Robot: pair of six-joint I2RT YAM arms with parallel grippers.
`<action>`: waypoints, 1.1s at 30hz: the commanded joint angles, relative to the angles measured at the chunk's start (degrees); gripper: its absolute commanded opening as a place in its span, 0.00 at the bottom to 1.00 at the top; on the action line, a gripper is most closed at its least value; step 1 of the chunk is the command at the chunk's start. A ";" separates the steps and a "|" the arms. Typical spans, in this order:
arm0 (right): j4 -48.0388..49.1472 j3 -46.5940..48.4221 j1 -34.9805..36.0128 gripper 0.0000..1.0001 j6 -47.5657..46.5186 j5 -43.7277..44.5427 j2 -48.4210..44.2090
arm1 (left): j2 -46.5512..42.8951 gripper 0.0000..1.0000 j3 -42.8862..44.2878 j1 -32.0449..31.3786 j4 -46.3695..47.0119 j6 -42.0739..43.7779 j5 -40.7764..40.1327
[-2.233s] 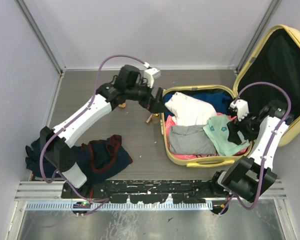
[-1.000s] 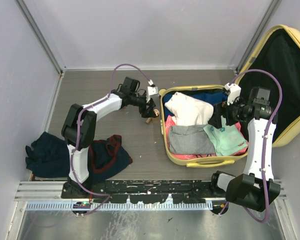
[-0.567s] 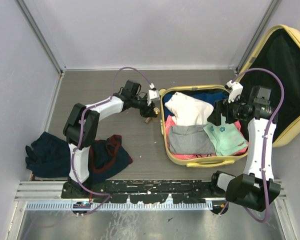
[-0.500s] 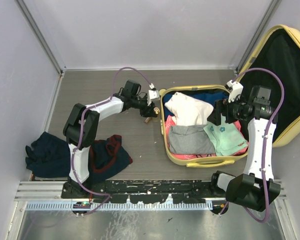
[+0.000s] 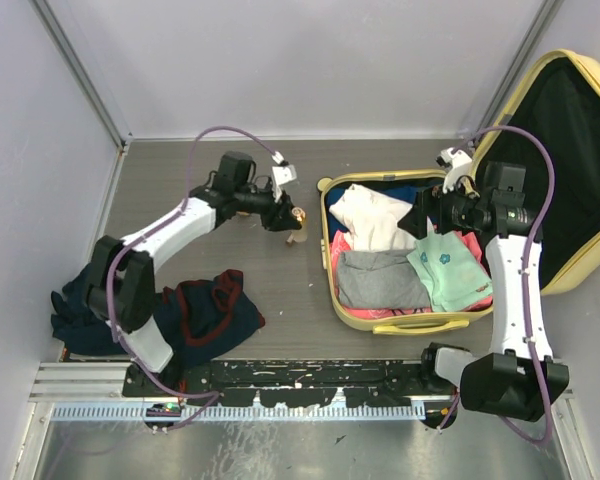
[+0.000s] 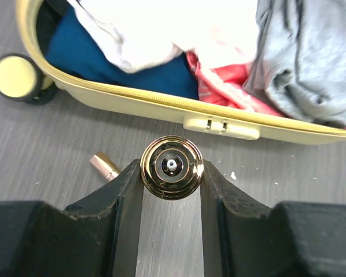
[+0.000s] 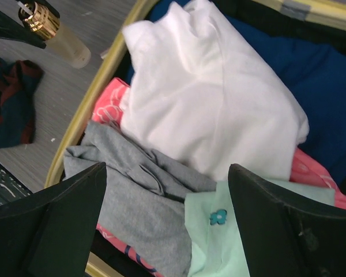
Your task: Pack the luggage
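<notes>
The luggage (image 5: 380,322) lies open at the right with its pale yellow rim (image 6: 161,107) toward the left arm and its black-lined lid (image 5: 570,150) raised. Inside lie a white garment (image 7: 213,98), a grey one (image 7: 138,202), a mint one (image 7: 236,242), a blue one (image 7: 311,75) and a pink one (image 7: 109,104). My left gripper (image 6: 172,173) is shut on the gold cap (image 6: 172,166) of a pale perfume bottle (image 5: 293,232), just left of the case. Over the packed clothes my right gripper (image 7: 167,196) hangs open and holds nothing.
A small rose-gold lipstick tube (image 6: 105,166) lies on the table beside the bottle. One pale yellow case wheel (image 6: 17,78) shows near the rim. Dark navy and red clothing (image 5: 205,310) and another dark bundle (image 5: 90,310) lie at the front left.
The left jaws closed onto the bottle's cap and the arm drew back to the left with it. The right gripper shifted a little up and left over the case.
</notes>
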 commanded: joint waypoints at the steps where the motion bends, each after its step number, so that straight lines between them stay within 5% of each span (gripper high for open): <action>1: 9.40 1.17 5.47 0.90 6.28 -5.50 -1.55 | -9.09 0.00 5.65 1.91 -6.07 -9.18 4.95; 6: 19.58 0.08 16.48 0.90 14.72 -3.70 -3.88 | -14.87 0.00 7.53 1.49 -4.56 -26.10 5.48; 11: 19.72 2.98 22.28 0.87 16.47 -4.27 -2.45 | -19.06 0.00 7.21 -0.40 -0.94 -41.91 3.90; 25: 15.18 5.42 35.53 0.91 14.10 -6.75 -0.64 | -23.02 0.00 2.00 -7.62 6.20 -55.69 -2.85; 33: 19.68 3.84 39.30 0.81 17.51 -4.02 2.05 | -23.07 0.00 -0.58 -9.03 12.54 -63.16 -3.61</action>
